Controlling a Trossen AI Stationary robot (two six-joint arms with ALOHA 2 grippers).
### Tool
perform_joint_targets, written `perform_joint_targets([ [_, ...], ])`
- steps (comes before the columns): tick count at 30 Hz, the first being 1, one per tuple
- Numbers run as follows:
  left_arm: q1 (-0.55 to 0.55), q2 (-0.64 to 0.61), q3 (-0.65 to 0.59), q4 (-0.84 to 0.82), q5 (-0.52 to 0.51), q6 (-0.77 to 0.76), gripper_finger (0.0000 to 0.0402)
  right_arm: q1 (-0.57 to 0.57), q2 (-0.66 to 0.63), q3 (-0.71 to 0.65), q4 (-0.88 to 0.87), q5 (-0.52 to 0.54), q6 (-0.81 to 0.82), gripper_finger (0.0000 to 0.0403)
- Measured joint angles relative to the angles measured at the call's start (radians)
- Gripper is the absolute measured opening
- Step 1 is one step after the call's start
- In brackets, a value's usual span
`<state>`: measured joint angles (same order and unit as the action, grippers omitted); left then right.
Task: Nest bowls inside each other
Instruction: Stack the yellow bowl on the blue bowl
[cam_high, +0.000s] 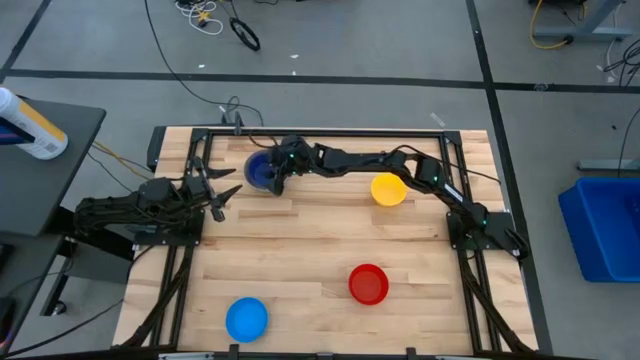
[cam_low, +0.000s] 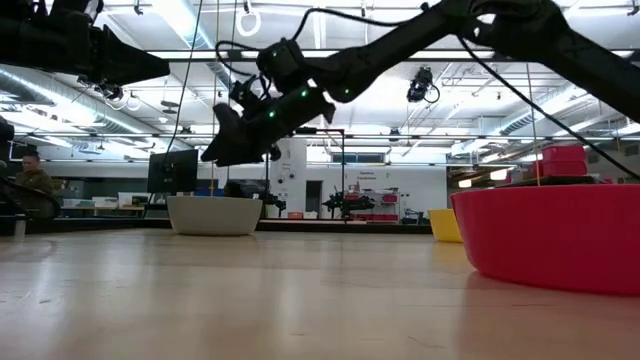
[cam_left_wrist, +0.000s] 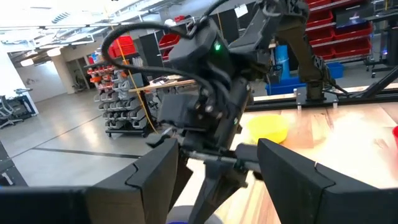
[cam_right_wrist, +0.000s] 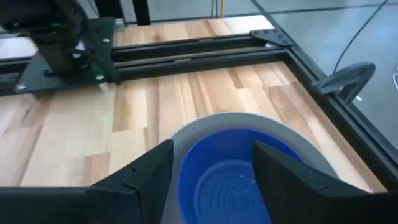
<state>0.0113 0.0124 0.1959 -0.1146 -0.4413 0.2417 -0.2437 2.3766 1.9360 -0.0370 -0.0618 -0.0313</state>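
Note:
The dark blue bowl (cam_right_wrist: 233, 180) sits nested inside the grey bowl (cam_right_wrist: 211, 121) at the table's far left (cam_high: 262, 170). My right gripper (cam_right_wrist: 213, 152) hovers open just above them, its fingers closer together than the blue bowl is wide; in the low view the gripper (cam_low: 222, 148) is clear of the grey bowl (cam_low: 213, 214). The yellow bowl (cam_high: 388, 188), red bowl (cam_high: 368, 284) and light blue bowl (cam_high: 246, 319) stand apart on the wood, each on its base. My left gripper (cam_high: 222, 195) waits open at the left edge.
Black frame rails (cam_high: 330, 133) border the table's far and side edges, close behind the nested bowls. A white bottle (cam_high: 30, 125) stands on a side table at the left and a blue bin (cam_high: 610, 225) off the right. Bare wood (cam_high: 300, 250) lies mid-table.

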Motion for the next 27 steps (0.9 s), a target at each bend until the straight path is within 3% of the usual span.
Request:
perform_joint_targets([
  [5,0.000,0.000,0.000,0.000,0.001,0.000,0.0228,0.021,-0.122,-0.184,0.078,0.112,-0.022,0.0223],
  [14,0.000,0.000,0.000,-0.001,0.011,0.000,0.0228,0.021,-0.541,-0.824,0.341,0.244,0.087,0.0221],
  [20,0.000,0.000,0.000,0.003,0.010,-0.002,0.0228,0.027,-0.782,-1.097,0.314,0.254,0.179,0.0233],
  [27,0.000,0.000,0.000,0.004,0.010,-0.005,0.0228,0.058,-0.947,-1.239,0.077,0.305,0.309,0.0232],
])
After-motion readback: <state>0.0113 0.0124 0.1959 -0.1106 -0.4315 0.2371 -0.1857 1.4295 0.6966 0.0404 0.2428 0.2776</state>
